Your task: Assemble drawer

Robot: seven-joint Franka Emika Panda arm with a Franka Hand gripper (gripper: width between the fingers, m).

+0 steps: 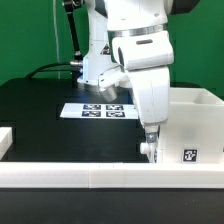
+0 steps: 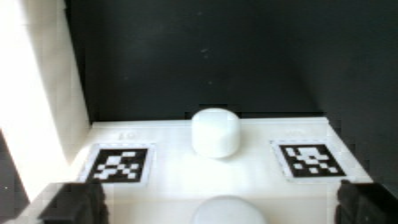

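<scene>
A white drawer box lies at the exterior view's right, with a marker tag on its near wall. My gripper hangs at the box's left end. In the wrist view a white panel with two tags carries a rounded white knob between them. A second rounded white shape shows at the picture's edge between my fingers. My gripper is open, its dark fingertips standing wide apart on either side of the panel, holding nothing.
The marker board lies on the black table behind my arm. A long white part runs along the front edge, and a white piece sits at the exterior view's left. A white wall rises beside the panel.
</scene>
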